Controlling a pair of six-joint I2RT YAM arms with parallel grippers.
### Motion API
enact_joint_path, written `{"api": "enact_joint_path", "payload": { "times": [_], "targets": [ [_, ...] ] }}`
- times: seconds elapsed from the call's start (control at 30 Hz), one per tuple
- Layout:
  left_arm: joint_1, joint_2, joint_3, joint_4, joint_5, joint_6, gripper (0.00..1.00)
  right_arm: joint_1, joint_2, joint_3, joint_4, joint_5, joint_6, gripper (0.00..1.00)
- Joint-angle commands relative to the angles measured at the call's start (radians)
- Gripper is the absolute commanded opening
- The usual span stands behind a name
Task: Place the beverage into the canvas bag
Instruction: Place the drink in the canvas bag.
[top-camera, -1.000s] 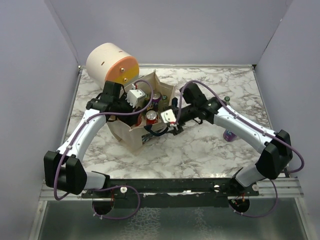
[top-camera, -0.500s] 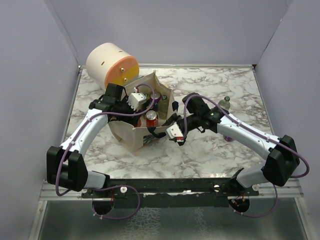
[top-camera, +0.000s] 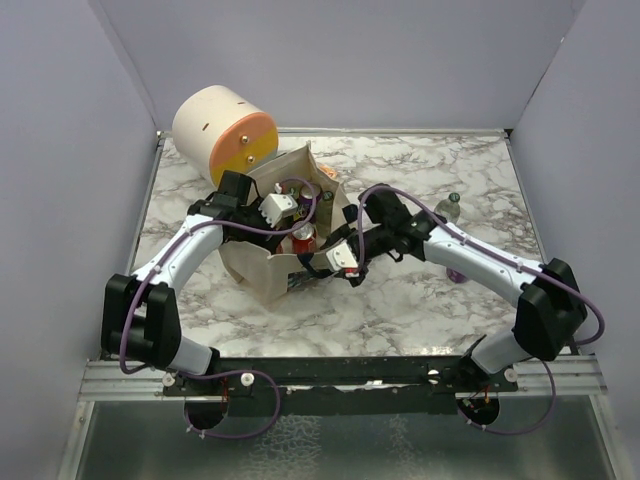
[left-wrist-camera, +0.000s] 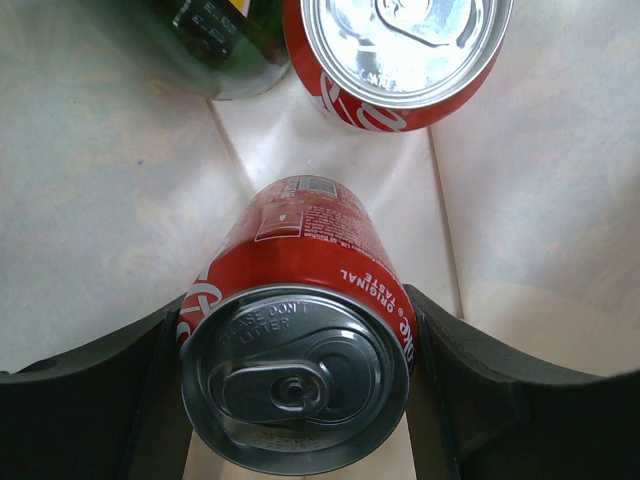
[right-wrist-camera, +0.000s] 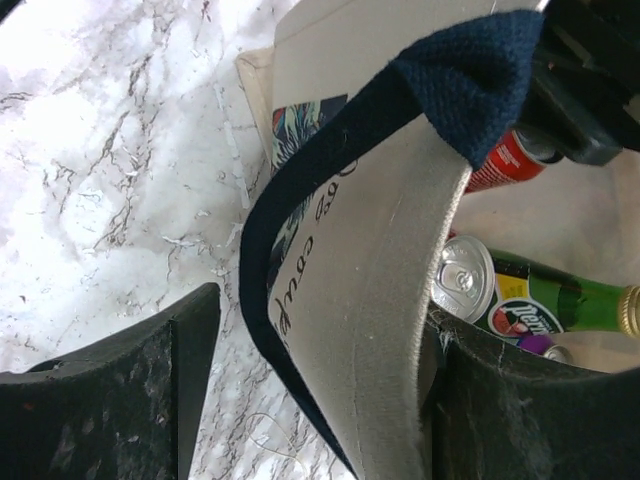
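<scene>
1. Top view: the left hand (top-camera: 298, 228) is sunk into the mouth of the canvas bag (top-camera: 258, 272), left of center. Its arm rises from the lower left, elbow bent, wrist tipped down into the bag. The red can (top-camera: 303, 237) shows just under the wrist; the grip cannot be made out from here.
2. The right hand (top-camera: 322, 265) sits at the bag's near right rim. Its arm sweeps in from the lower right, low across the marble counter (top-camera: 400, 300).
3. A cream-and-orange drum (top-camera: 222, 128) lies at upper left, just behind the bag. A loose bottle (top-camera: 451, 205) stands behind the right arm, and a purple item (top-camera: 458, 272) is half hidden by that forearm.
4. Left wrist view: the 2 dark fingers (left-wrist-camera: 480, 390) are clamped on the red can, 1 on each side. The can fills the lower center, lid toward the camera, inside the pale cloth walls.
5. Above it, a second red can (left-wrist-camera: 400, 50) is at upper right and a dark green bottle (left-wrist-camera: 215, 40) at upper left.
6. Right wrist view: the fingers (right-wrist-camera: 110, 400) stand apart, straddling the bag's rim. The cloth presses against the right-frame finger, while marble shows between the left-frame finger and the navy strap (right-wrist-camera: 470, 70).
7. Inside, at right, are a silver can top (right-wrist-camera: 462, 278) and a labelled green bottle (right-wrist-camera: 540, 300).
</scene>
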Motion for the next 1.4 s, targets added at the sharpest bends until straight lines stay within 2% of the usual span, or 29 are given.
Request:
{"api": "enact_joint_path", "payload": {
  "times": [0.0, 0.37, 0.87, 1.07, 1.13, 1.37],
  "targets": [
    [0.000, 0.008, -0.018, 0.057, 0.028, 0.068, 0.00, -0.016, 0.061, 0.033, -0.021, -0.025, 0.033, 0.68],
    [-0.003, 0.059, -0.050, 0.078, 0.074, 0.129, 0.00, -0.020, 0.094, 0.056, -0.009, -0.008, 0.064, 0.69],
    [-0.047, 0.121, -0.080, 0.131, 0.094, 0.114, 0.01, -0.019, 0.080, 0.119, -0.029, 0.044, 0.155, 0.71],
    [-0.055, 0.084, -0.085, 0.122, 0.100, 0.112, 0.03, -0.019, 0.057, 0.117, -0.029, 0.061, 0.159, 0.72],
    [-0.054, 0.073, -0.070, 0.100, 0.123, 0.111, 0.00, -0.020, 0.049, 0.109, -0.022, 0.062, 0.162, 0.72],
    [-0.054, -0.015, 0.004, 0.039, 0.120, 0.113, 0.00, -0.017, 0.018, 0.093, 0.007, 0.079, 0.200, 0.72]
  ]
}}
